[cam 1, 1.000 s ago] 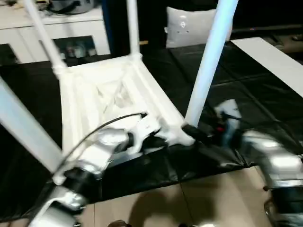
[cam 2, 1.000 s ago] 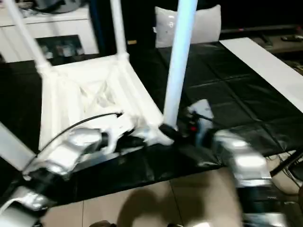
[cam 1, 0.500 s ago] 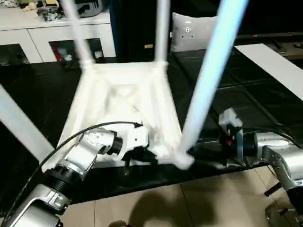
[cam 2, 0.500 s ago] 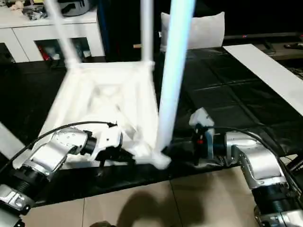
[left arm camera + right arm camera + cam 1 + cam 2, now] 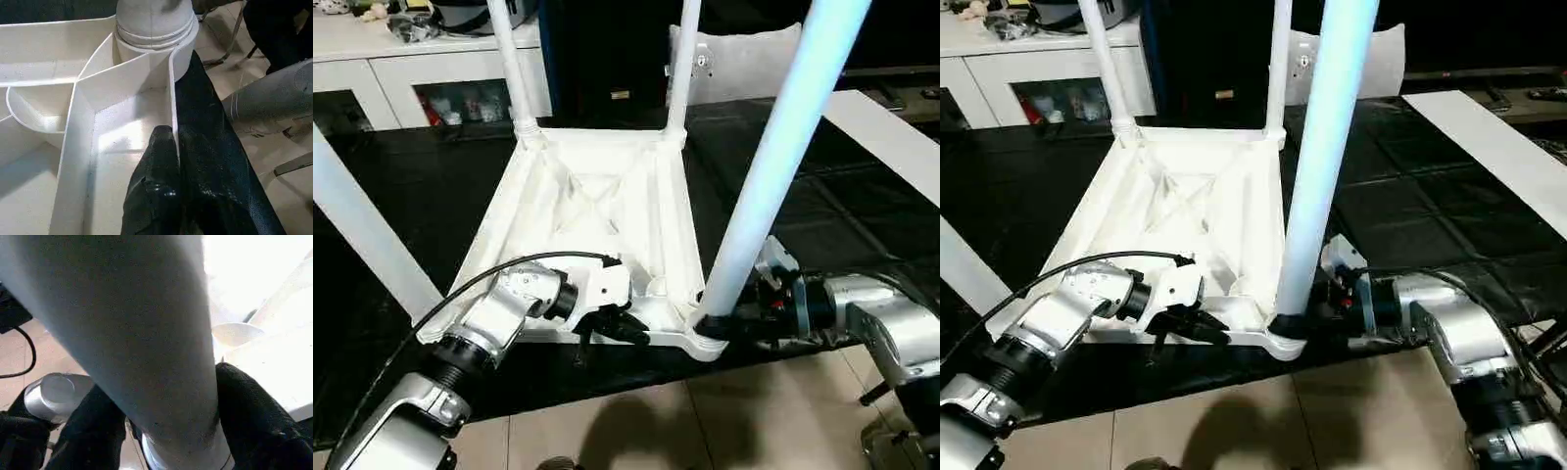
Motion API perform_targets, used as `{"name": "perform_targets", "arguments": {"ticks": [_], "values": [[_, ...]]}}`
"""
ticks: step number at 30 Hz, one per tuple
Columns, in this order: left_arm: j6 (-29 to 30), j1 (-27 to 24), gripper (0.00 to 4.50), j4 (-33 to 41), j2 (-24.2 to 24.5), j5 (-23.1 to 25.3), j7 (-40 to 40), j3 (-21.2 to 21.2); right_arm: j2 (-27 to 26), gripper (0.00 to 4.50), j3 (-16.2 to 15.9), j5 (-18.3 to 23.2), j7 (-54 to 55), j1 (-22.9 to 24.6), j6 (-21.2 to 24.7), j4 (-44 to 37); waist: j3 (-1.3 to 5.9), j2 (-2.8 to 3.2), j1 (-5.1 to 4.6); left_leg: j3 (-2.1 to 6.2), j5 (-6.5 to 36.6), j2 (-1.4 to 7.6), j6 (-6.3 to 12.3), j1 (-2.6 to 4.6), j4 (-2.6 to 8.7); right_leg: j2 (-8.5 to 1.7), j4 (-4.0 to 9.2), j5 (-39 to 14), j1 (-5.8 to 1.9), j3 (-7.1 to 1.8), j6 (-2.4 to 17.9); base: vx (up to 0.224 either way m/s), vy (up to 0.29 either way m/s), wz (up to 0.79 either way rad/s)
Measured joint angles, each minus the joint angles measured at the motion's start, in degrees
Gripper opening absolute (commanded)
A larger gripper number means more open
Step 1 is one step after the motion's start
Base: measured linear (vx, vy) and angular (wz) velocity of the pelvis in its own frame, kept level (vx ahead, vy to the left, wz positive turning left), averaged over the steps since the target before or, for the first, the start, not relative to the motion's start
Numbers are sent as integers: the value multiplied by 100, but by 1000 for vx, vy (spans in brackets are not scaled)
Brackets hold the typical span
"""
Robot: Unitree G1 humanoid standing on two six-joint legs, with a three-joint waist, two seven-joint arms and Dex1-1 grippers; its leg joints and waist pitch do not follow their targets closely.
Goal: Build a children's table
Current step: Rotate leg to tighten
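Note:
The children's table lies upside down on the black mat, its ribbed white top (image 5: 597, 196) facing up. Legs stand in the far left (image 5: 509, 59), far right (image 5: 683, 59) and near left (image 5: 362, 235) corners. The near right leg (image 5: 773, 166) rises from its corner socket (image 5: 705, 338). My left gripper (image 5: 631, 331) is shut on the top's thin near rim (image 5: 172, 98), just left of that socket. My right gripper (image 5: 724, 323) reaches in from the right. Its black fingers (image 5: 254, 416) press both sides of that leg's base.
A white cabinet (image 5: 411, 69) with glass doors stands at the back left, and a grey cushion (image 5: 744, 59) sits behind the table. A white board (image 5: 891, 127) lies on the mat (image 5: 391, 176) at the right. Tiled floor (image 5: 656, 421) begins at the mat's near edge.
The camera has shifted and steadied. My right gripper's fingers have closed in around the base of the near right leg. The left gripper keeps its hold on the rim.

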State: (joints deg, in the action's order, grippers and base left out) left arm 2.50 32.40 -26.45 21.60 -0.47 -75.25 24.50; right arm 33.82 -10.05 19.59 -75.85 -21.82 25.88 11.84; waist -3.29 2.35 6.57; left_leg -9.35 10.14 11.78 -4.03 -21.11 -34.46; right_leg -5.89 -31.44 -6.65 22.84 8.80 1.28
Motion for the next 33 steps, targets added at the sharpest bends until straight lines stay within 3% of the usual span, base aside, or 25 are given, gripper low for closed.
{"name": "perform_targets", "arguments": {"ticks": [8, 12, 14, 17, 21, 23, 24, 26, 27, 28, 29, 30, 31, 32, 33], "values": [[337, -1, 0, -36, -81, -165, -26, -101, -69, 218, 112, 7, 226, 168, 28, -256, 2, 4, -10, -2, 0, 1, 0, 2, 2, 0, 0, 0, 1, 0, 0, 0, 0, 0], [912, -51, 0, 42, -276, -193, 497, -328, -416, 214, 421, 1, 926, 237, 81, -230, 3, 5, -56, -6, 0, 3, 0, 8, -1, 0, 2, 0, 1, 4, 0, 0, 0, 0], [1175, -57, 0, 52, -383, -181, 880, -442, -751, 213, 585, -68, 1433, 176, -58, 34, 3, 5, -150, -6, 0, 7, -1, 12, -6, 0, 11, 0, 0, 13, 0, 0, 0, 0], [1566, -61, 0, 70, -673, -95, 1538, -587, -1251, 210, 819, -199, 2342, -36, -134, 482, 5, 14, -426, 6, 0, 19, 0, 7, -10, -39, 68, 0, -14, 120, 0, 0, 0, 0], [1965, 11, 0, -59, -1282, 51, 2700, -870, -2054, 210, 1214, -476, 4277, -519, 151, 846, 0, 18, -779, 101, 2, 23, -1, 4, -13, -49, 156, 0, -62, 256, 0, 0, 0, 0], [2143, 192, 0, -196, -1592, 111, 3253, -927, -2435, 210, 1437, -571, 5188, -706, 108, 979, -2, 18, -854, 123, 3, 40, -4, 5, -16, -54, 146, 0, -78, 290, -1, 0, 0, 0], [2192, 229, 0, -211, -1709, 127, 3409, -949, -2504, 265, 1484, -572, 5382, -726, 44, 989, -4, 20, -854, 121, 7, 38, -9, 14, -10, -53, 118, 0, -82, 271, 0, 0, 0, 0], [2242, 250, 0, -232, -1837, 129, 3620, -975, -2642, 265, 1620, -552, 5578, -738, -129, 1080, -11, 10, -862, 108, 40, 0, -51, 84, -14, -57, 60, -1, -79, 248, 0, 0, 0, 0], [2235, 258, 0, -239, -1844, 129, 3632, -975, -2697, 282, 1663, -543, 5616, -734, -181, 1115, -23, 50, -890, 102, 112, 8, -43, 70, -60, -98, 103, 0, -91, 418, 0, 0, 0, 0], [2232, 258, 0, -246, -1833, 129, 3632, -976, -2706, 290, 1653, -544, 5621, -736, -208, 1124, -26, 88, -901, 153, 150, 26, -22, 15, -73, -136, 162, 0, -108, 588, -1, 50, 20, -21], [2212, 270, 0, -248, -1817, 127, 3625, -979, -2715, 299, 1643, -544, 5611, -729, -224, 1123, -37, 160, -923, 255, 147, 93, -28, -72, -94, -126, 216, -8, -132, 693, -13, 50, 20, -21], [2182, 292, 0, -247, -1803, 126, 3602, -963, -2710, 305, 1637, -562, 5601, -666, -228, 1115, -61, 143, -865, 274, 123, 110, -72, -70, -97, -89, -45, -161, -43, 499, -81, 93, 16, -18], [2161, 291, 0, -247, -1783, 128, 3572, -941, -2706, 313, 1632, -573, 5595, -614, -228, 1098, -77, 30, -891, 212, 131, 17, -95, 13, -114, -65, -160, -138, 30, 242, -16, 86, -15, 3], [2126, 283, 0, -248, -1764, 132, 3536, -903, -2673, 322, 1615, -577, 5548, -541, -244, 1055, -86, -10, -864, 216, 145, -86, -113, 57, -126, -64, -242, -70, 39, 114, 52, 86, -15, 3], [2092, 283, 0, -232, -1751, 133, 3484, -877, -2586, 334, 1599, -589, 5480, -481, -249, 1026, -90, -18, -734, 147, 191, -116, -75, 92, -124, -84, -265, -98, 77, 105, 53, 69, -16, 2]]}}
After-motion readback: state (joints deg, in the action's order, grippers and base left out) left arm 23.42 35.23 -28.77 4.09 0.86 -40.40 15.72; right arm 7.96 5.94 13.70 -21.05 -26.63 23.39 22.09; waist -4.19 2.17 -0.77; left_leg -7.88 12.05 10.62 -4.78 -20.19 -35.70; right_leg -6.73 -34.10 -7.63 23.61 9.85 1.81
